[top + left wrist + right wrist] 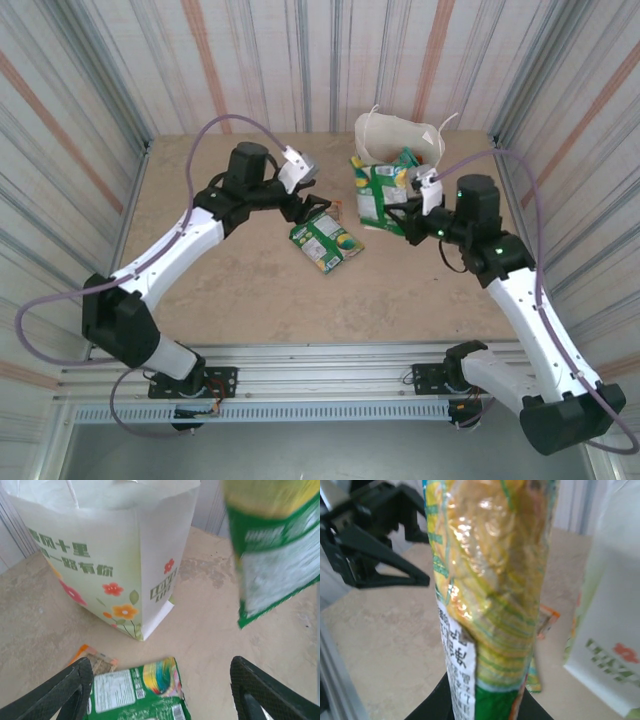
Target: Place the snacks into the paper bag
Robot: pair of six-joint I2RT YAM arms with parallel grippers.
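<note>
Right gripper (404, 216) pinched on one end of a green-and-yellow packet (378, 192), black fingers (427, 709) closed against both faces at the bottom of the right wrist view. Packet lifted clear of the table (230, 290), edge-on to that camera, glossy yellow print above, white label panel low on its left side. Just beyond it and to the right, the paper bag (400, 135): upright, cream-white, mouth open, string handles up, green lettering and orange flowers on its walls. Held packet beside the bag, not inside; a strip of bare table between the two in the left wrist view.

Left gripper (320, 207) spread wide, nothing between the fingers (65, 692), hanging above a second green packet (326, 240) that lies flat near the middle of the table. White label and rainbow-coloured print face up on it. Small orange packet (94, 659) flat just beside its far corner, toward the bag, near edge hidden by the left finger. Both loose packets outside the bag, in front of it, well short of the table's near edge
</note>
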